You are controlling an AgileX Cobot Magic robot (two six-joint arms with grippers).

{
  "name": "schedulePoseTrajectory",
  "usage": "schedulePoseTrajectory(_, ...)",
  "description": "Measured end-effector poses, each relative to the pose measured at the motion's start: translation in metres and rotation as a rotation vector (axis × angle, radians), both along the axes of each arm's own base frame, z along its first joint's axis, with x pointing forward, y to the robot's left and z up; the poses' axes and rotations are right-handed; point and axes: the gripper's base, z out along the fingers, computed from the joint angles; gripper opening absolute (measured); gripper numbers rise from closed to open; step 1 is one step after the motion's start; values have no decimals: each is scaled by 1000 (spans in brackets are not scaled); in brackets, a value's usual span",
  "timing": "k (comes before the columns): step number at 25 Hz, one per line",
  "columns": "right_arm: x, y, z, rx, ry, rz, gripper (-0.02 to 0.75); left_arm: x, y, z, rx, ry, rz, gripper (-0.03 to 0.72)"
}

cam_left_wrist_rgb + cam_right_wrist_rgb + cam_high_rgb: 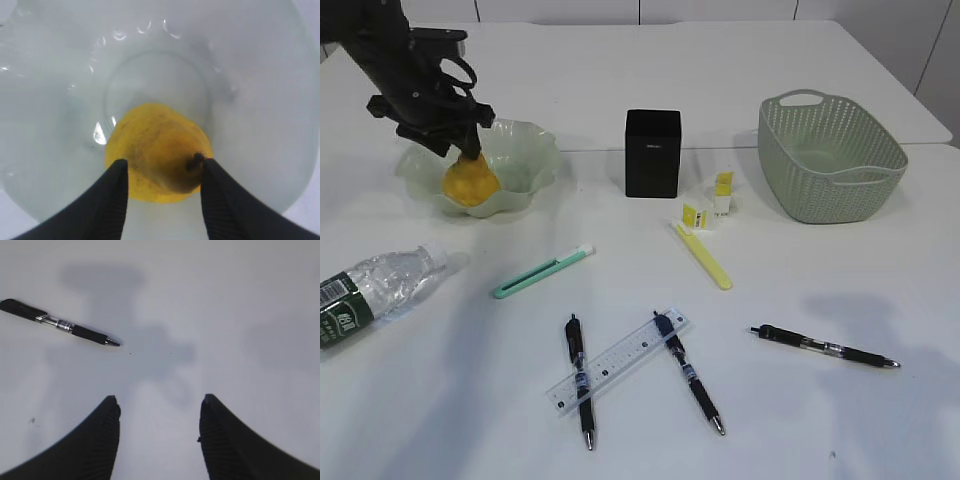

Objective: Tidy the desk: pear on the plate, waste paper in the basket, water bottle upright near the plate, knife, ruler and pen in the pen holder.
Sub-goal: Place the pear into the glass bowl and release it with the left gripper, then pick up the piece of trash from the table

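The lumpy yellow pear is being set in the pale green wavy glass plate; the left tool is seen flanking it, jaws parted. Withdrawal upward is judged next. The right tool is held open, empty, above the worktop.

The plain white tabletop is evenly, brightly lit; soft grey shadows are cast; the left wrist view is blurred; glare is seen on the pale green wavy glass dish.
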Motion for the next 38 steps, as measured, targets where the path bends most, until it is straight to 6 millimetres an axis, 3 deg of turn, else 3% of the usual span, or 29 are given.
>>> schedulePoseTrajectory(7,0,0,0,0,0,0,389,-3,1,26,0,-24,-4,340)
schedulePoseTrajectory(14,7,1,-7,24,39,-6,389,-16,2,85,-7,-109,-9,343)
schedulePoseTrajectory(21,18,4,4,72,44,-20,389,-46,12,143,51,-159,-9,342)
schedulePoseTrajectory(27,19,8,7,122,42,-29,389,-84,19,197,72,-205,-3,342)
schedulePoseTrajectory(38,19,19,8,205,40,74,389,-137,30,261,72,-326,46,341)
